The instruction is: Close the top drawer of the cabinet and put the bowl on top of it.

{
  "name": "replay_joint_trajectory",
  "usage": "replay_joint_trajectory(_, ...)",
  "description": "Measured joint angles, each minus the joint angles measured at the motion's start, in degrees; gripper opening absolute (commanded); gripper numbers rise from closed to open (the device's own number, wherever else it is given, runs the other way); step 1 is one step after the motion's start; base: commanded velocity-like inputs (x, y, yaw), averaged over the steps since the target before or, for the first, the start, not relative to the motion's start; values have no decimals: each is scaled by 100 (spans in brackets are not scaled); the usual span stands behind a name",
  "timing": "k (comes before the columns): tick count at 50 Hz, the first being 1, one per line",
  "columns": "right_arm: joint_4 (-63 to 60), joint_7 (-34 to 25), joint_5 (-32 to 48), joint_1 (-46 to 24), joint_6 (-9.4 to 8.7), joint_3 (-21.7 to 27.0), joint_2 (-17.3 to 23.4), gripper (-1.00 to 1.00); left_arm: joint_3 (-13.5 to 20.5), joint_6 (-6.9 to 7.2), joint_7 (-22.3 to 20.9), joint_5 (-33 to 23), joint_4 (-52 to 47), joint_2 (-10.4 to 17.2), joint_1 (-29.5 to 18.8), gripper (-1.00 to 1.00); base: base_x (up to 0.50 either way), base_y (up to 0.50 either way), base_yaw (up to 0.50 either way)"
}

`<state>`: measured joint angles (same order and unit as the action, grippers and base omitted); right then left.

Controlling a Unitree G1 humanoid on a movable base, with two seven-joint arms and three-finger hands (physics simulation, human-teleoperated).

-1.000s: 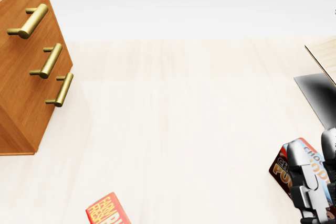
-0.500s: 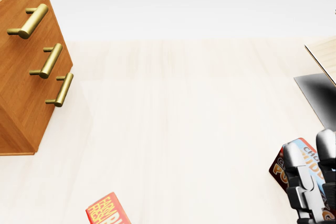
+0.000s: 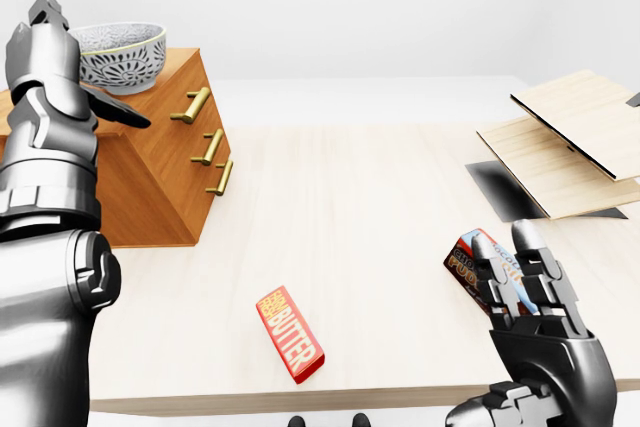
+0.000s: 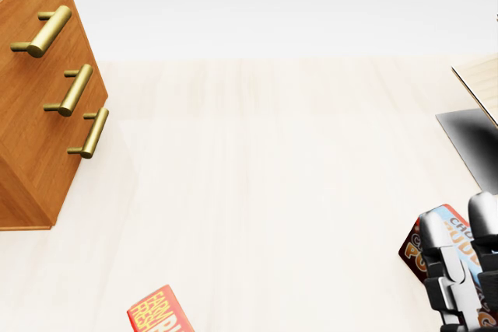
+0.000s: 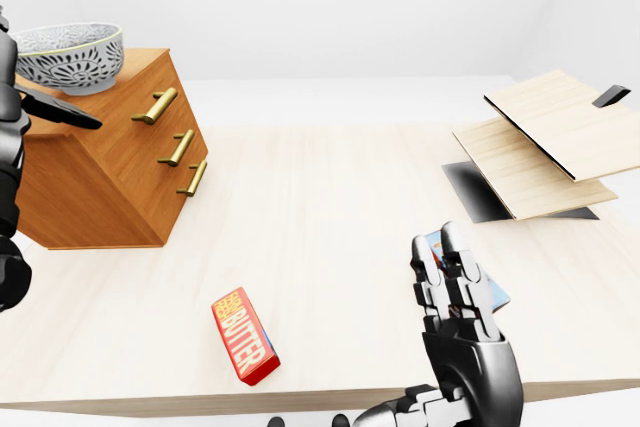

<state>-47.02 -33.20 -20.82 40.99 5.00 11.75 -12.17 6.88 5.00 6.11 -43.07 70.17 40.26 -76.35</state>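
Left-eye view: patterned bowl [image 3: 122, 55] atop cabinet [image 3: 150, 187], top drawer [image 3: 192, 105] flush.

Scene lit brightly and evenly, diffuse light from above. White surroundings washed near to blank at 12 o'clock. Pale counter [image 3: 380, 197] rendered low in contrast. Faint soft shadow cast beside cabinet [image 4: 31, 153] at 9 o'clock, head view. Dark graded patch [image 3: 500, 185] seen under stacked boards [image 3: 570, 142] at 3 o'clock. Soft highlights carried on brass handles [image 4: 47, 31] and on grey metal of right robot hand [image 5: 460, 337] at 5 o'clock. All depths rendered sharp; straight edges kept straight at borders.
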Motion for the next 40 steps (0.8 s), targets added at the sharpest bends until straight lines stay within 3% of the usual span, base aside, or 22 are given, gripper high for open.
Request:
replay_joint_trajectory(24,-30,-6,10,-15,0,3,-6,100,82,0,-44,241,-263,71,86,100,0,0,0)
replay_joint_trajectory(40,-24,-4,34,-10,0,-24,-6,100,261,0,-400,540,-1729,374,264,100,0,0,0)
